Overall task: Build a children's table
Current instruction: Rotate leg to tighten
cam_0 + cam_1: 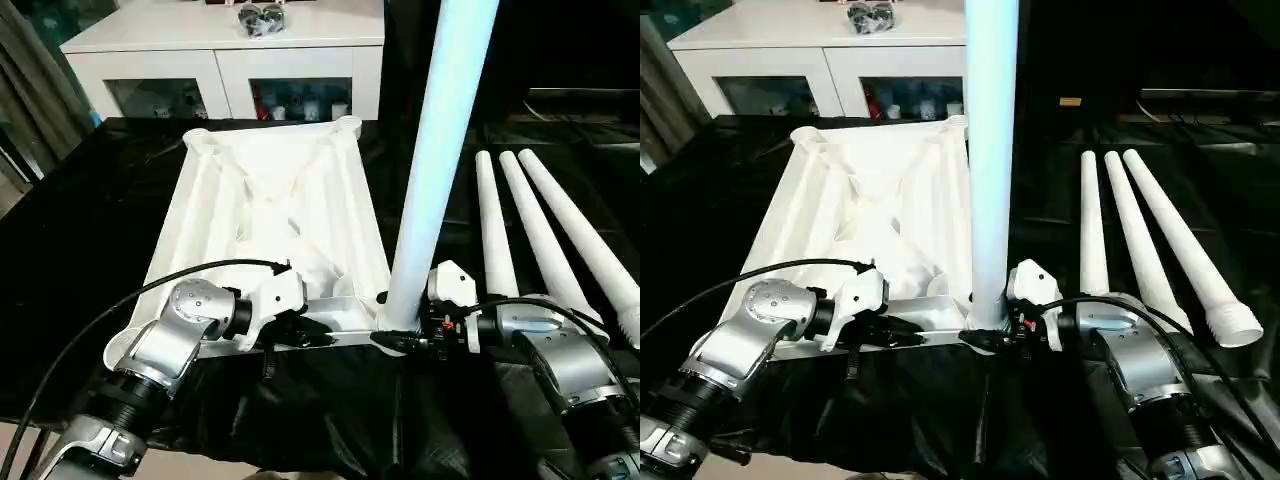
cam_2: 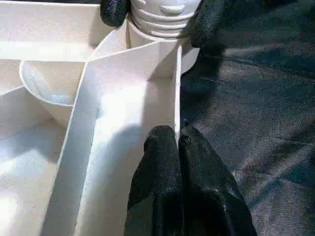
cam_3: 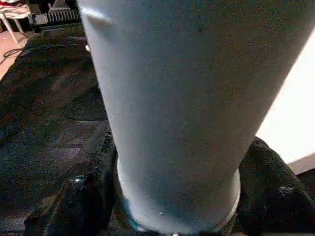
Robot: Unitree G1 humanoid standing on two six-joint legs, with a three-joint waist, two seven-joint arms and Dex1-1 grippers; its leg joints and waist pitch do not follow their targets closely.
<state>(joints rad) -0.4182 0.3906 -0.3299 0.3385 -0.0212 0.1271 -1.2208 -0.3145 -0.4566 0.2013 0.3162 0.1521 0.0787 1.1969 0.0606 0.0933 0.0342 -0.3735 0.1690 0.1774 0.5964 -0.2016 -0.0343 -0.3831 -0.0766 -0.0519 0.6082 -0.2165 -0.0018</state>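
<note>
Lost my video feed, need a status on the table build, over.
Left gripper shut on the tabletop rim. Right gripper around the upright leg at its corner socket. Three legs lie spare.

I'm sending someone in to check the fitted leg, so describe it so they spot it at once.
On the black table lies the upturned white tabletop. At its near right corner stands the leg, right gripper around its base. Unlike the three spare legs lying flat, it's upright.
</note>
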